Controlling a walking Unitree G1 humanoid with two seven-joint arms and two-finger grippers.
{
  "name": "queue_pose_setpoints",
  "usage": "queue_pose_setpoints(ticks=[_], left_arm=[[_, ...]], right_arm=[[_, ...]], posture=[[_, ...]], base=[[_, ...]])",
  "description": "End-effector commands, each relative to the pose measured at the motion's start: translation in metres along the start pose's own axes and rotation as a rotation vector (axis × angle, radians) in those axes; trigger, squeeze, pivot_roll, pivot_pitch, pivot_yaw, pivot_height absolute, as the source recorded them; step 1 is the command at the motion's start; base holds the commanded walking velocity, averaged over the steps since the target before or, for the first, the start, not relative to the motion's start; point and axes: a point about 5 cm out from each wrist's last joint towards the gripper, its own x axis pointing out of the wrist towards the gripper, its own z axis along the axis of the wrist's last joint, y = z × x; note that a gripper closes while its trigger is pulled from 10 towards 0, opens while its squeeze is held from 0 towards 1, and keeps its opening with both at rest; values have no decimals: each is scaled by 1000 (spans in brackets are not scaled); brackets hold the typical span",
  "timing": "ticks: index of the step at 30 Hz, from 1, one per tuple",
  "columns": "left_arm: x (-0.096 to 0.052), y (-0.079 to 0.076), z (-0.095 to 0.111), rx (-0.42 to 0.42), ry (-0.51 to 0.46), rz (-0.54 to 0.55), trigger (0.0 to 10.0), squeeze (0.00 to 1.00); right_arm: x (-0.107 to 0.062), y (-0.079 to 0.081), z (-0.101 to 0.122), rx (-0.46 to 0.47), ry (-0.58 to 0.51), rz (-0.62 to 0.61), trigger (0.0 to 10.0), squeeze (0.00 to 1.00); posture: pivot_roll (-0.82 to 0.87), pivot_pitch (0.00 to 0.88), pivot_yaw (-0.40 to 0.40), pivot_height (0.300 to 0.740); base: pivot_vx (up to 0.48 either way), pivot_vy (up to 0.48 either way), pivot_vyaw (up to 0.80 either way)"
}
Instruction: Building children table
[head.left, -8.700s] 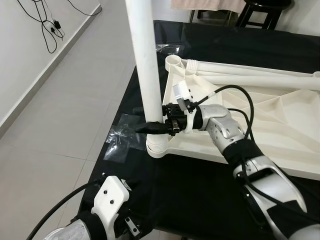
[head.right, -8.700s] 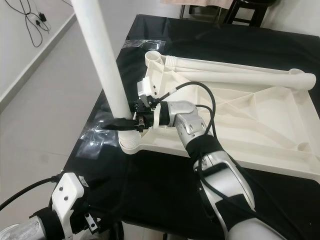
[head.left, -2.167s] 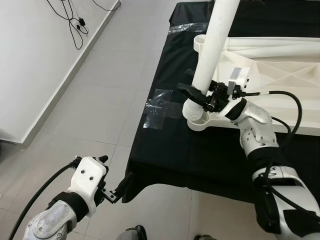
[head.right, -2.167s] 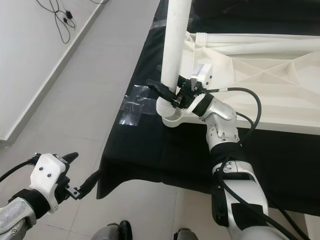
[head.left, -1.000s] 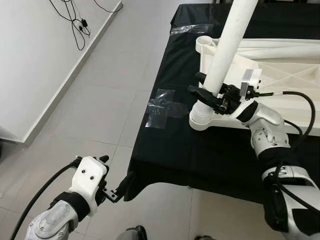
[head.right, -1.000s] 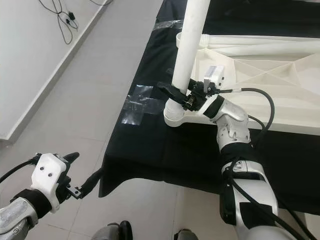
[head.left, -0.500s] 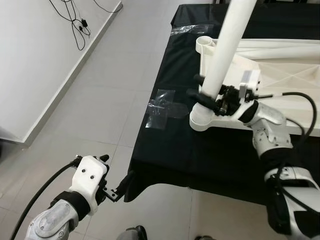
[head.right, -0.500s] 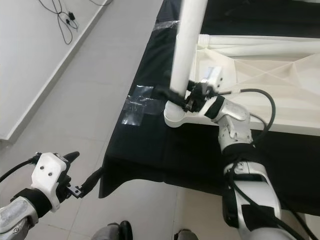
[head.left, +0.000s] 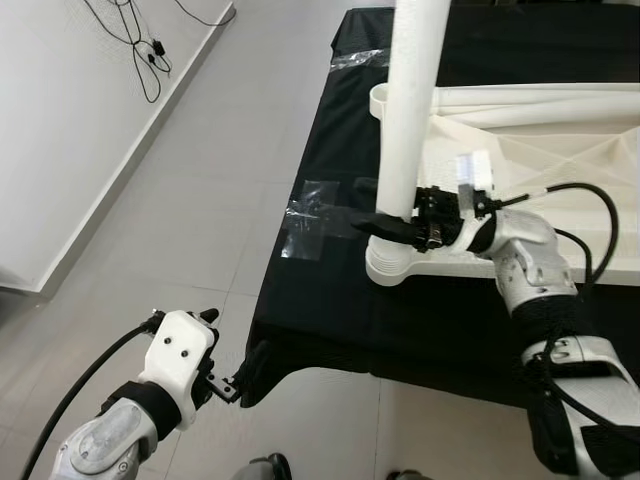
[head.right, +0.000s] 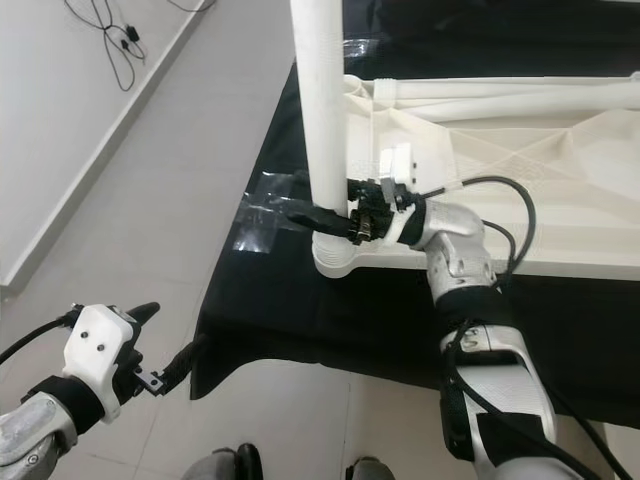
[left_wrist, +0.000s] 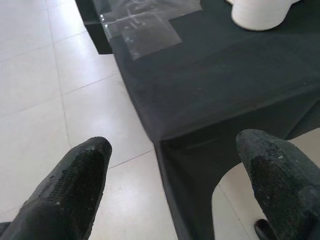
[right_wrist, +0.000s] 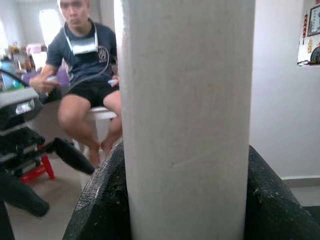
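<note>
The right gripper (head.left: 392, 222) clamps the tall white plastic table leg (head.left: 408, 120) above the overturned white tabletop's corner socket (head.left: 392, 268) — a tilt could jam the threads; the left gripper (head.left: 222, 386) hangs open.

Right gripper (head.right: 322, 218) clasping the upright white cylindrical plastic table leg (head.right: 322, 110) just above its corner socket on the overturned white plastic tabletop (head.right: 520, 190), at the black-draped table's (head.right: 330, 310) near-left corner.
</note>
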Motion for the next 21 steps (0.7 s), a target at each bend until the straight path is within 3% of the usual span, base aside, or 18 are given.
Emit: queue_pose_setpoints(ticks=[1, 6, 10, 12, 17, 21], left_arm=[[0, 1, -7, -21, 32, 4, 10000, 0], [-1, 1, -6, -19, 30, 9, 10000, 0], [-1, 0, -6, -18, 30, 11, 10000, 0], [-2, -1, -5, -17, 29, 14, 10000, 0], [-4, -2, -4, -17, 28, 18, 10000, 0], [-4, -3, -4, -19, 28, 17, 10000, 0]], right_arm=[[16, 7, -25, 161, -22, 45, 10000, 0], [37, 7, -20, 214, -97, 117, 10000, 0], [48, 10, -24, 201, -65, 142, 10000, 0], [57, 14, -32, 144, -2, 149, 10000, 0], [62, 19, -37, 52, 41, 140, 10000, 0], [58, 15, -36, 52, 40, 114, 10000, 0]], posture=[[94, 261, 74, 740], [97, 262, 70, 740], [102, 264, 65, 740], [106, 268, 58, 740], [103, 276, 59, 740], [102, 276, 60, 740]], base=[[0, 0, 0], [0, 0, 0], [0, 0, 0], [0, 0, 0], [0, 0, 0], [0, 0, 0]])
